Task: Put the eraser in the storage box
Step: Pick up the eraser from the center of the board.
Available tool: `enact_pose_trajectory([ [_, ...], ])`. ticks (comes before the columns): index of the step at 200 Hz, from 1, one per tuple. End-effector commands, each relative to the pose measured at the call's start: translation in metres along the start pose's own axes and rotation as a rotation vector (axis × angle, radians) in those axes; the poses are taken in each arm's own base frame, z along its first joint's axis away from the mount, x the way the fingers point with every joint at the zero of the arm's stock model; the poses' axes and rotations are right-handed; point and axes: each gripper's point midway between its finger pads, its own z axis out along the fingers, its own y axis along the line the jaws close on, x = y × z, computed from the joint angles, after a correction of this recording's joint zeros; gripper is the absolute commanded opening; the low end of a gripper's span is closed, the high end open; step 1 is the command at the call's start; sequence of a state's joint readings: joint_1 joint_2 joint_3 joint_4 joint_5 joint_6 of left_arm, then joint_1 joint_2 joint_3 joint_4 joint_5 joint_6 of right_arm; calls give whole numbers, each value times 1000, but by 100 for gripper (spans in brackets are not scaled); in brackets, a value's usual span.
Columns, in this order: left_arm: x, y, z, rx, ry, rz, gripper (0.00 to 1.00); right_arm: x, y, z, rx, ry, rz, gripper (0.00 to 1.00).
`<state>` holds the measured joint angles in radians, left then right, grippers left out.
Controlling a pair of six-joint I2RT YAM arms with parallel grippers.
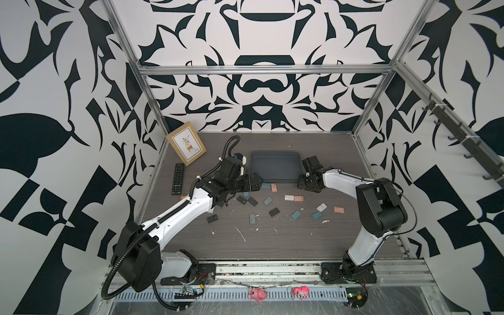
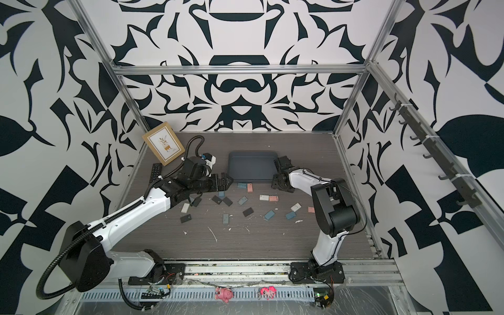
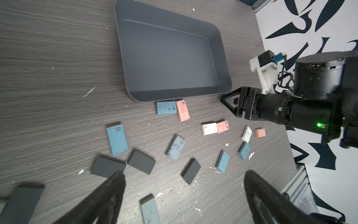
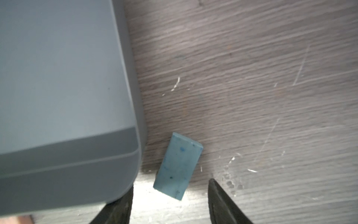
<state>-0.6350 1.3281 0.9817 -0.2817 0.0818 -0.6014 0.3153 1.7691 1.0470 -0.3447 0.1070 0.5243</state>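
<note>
The storage box (image 1: 275, 174) (image 3: 222, 64) is a shallow dark grey tray at the back middle of the table, with nothing in it. Beside its near right corner (image 4: 133, 155) a blue eraser (image 4: 178, 165) lies flat on the table. My right gripper (image 4: 170, 186) (image 1: 301, 184) hangs over it, open, with a gap on each side of the eraser. In both top views that eraser is hidden under the gripper. My left gripper (image 3: 185, 172) (image 1: 259, 182) stands wide open and holds nothing, just left of the box's front edge. Below it lie a dark eraser (image 3: 190, 170) and a blue one (image 3: 150, 211).
Several blue, pink, white and dark erasers lie scattered in front of the box, a blue (image 1: 265, 186) and pink (image 1: 273, 187) pair against its front wall. A tan picture frame (image 1: 186, 147) and a black remote (image 1: 177, 178) sit at the back left. White crumbs dot the table.
</note>
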Motion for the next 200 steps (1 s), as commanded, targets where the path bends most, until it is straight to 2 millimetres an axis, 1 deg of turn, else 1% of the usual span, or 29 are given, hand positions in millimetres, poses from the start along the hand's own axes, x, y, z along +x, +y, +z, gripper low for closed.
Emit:
enact_pose_trajectory([
  [1,-4,-4,-9,1,-13,11,99,-12,-2,-3,33,-37,5,61],
  [28,-4,-4,-7,6,-10,0,99,-12,-6,3,53,-28,5,55],
  [39,-3,-4,-7,5,-9,-1,99,-12,-8,5,59,-28,8,54],
  [61,-4,-5,-8,8,-11,0,99,-12,-14,6,70,-27,16,53],
  [89,-5,-6,-8,9,-11,3,99,-10,-24,5,79,-30,22,49],
  [98,-5,-6,-8,9,-13,3,99,-8,-29,4,80,-27,22,46],
  [121,-6,-7,-6,12,-12,3,99,-6,-38,4,80,-19,24,44],
  [138,-7,-7,-5,12,-11,2,99,-7,-38,5,61,-13,11,39],
  [160,-6,-7,-3,10,-7,5,99,-10,-33,6,40,-5,-21,37],
  [179,-6,-6,-2,10,-8,12,99,-12,-29,8,19,-2,-42,30],
  [200,-10,-5,-1,-7,-11,31,99,-15,-27,6,14,3,-62,28],
])
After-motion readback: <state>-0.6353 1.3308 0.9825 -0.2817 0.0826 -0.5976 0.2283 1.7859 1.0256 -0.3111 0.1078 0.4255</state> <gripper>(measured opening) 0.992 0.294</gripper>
